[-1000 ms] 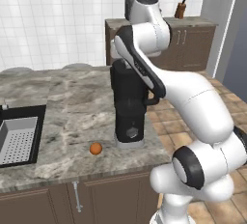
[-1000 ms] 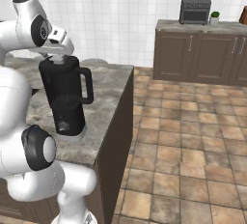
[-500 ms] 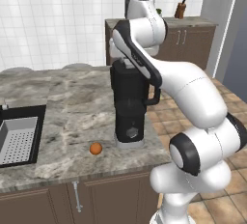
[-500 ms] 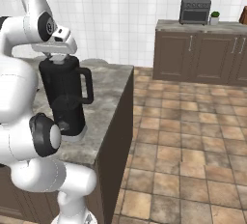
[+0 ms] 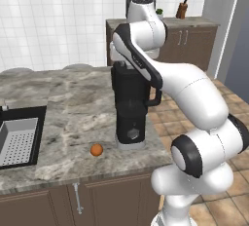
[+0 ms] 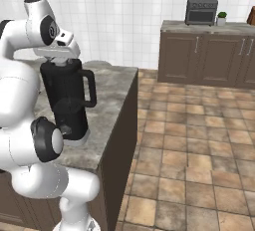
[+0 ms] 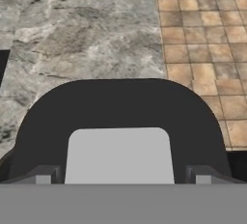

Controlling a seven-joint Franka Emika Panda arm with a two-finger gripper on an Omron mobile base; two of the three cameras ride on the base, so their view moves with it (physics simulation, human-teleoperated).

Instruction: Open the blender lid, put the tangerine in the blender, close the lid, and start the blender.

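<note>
The tall black blender (image 5: 130, 108) stands on the stone counter (image 5: 63, 98) near its right end, with its loop handle (image 6: 90, 88) pointing right. The blender lid (image 7: 120, 107) sits on the jar, its light grey square cap (image 7: 119, 155) in the centre. My gripper (image 7: 120, 177) hangs straight above the lid and is open. One fingertip (image 7: 44, 175) shows on each side of the cap, apart from it. The tangerine (image 5: 97, 149) lies on the counter to the left of the blender's base.
A sink with a metal basin (image 5: 19, 140) is set into the counter at the left. The counter ends just right of the blender, above the tiled floor (image 6: 199, 145). A grey toaster oven (image 6: 201, 10) stands on the far cabinets.
My hand has come down a little over the blender's top and the upper arm has turned. The blender, lid and tangerine have not moved.
</note>
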